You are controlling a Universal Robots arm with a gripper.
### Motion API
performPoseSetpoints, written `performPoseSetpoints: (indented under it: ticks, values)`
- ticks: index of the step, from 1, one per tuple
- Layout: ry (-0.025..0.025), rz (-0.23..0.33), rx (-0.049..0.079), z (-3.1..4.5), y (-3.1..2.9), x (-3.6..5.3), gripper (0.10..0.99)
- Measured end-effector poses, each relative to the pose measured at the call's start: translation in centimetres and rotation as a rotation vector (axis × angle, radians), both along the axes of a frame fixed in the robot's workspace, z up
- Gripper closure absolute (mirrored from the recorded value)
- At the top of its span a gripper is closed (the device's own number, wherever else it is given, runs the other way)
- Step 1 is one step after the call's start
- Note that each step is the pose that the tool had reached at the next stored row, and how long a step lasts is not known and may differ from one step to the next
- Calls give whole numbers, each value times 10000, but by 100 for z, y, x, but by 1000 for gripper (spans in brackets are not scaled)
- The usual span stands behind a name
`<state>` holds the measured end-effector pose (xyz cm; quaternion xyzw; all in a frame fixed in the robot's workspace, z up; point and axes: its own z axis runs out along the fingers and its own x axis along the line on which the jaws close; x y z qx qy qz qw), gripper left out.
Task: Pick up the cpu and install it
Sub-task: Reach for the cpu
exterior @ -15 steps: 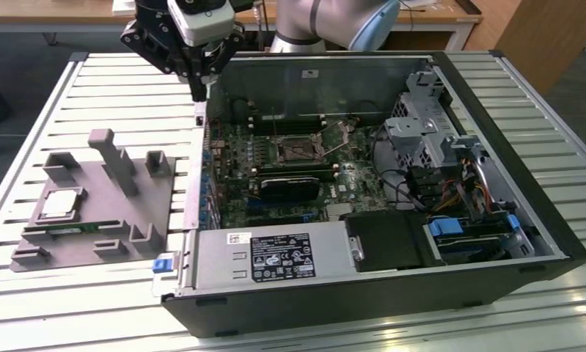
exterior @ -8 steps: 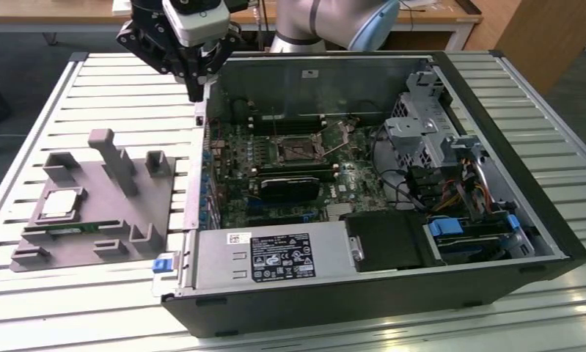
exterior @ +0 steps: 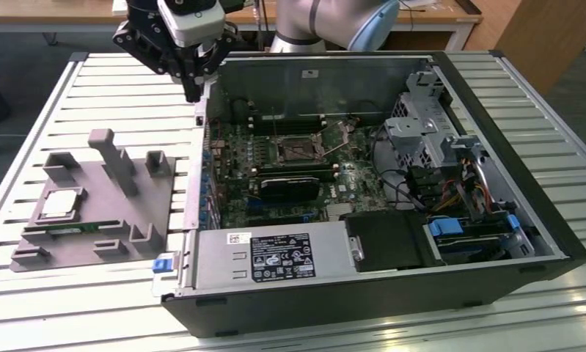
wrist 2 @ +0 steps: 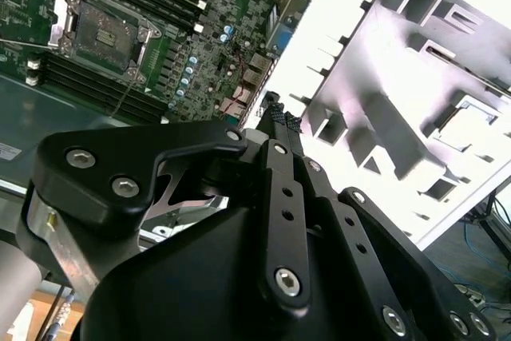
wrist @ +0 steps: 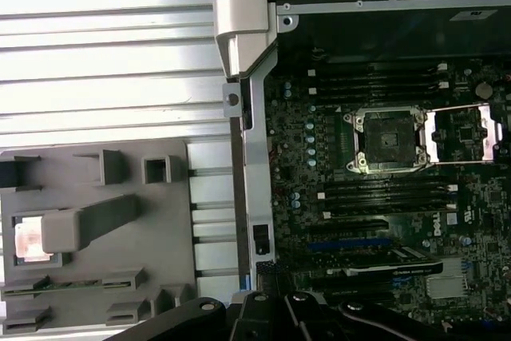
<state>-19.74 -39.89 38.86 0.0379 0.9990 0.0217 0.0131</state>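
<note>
Gripper (exterior: 193, 94) jaws are seen pressed together and empty above the computer case (exterior: 371, 308) wall. The cpu (exterior: 60, 203) is seated flat in the grey holder (exterior: 102, 213), well apart. It is judged light, rigid and fragile, best pinched by opposite thin edges.

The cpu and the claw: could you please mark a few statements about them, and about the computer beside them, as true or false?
1. The cpu lies on the grey holder. True.
2. The claw grips the cpu. False: it holds nothing and hangs at the case's edge, apart from the cpu.
3. The socket is empty, with its cover swung open. True.
4. A side panel closes the case. False: it is open and the motherboard shows.
</note>
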Motion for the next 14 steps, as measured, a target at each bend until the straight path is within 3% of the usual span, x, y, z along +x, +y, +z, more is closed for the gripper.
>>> performPoseSetpoints:
  ticks: [14]
  values:
    - [1, 0, 0, -6, 0, -66, 980]
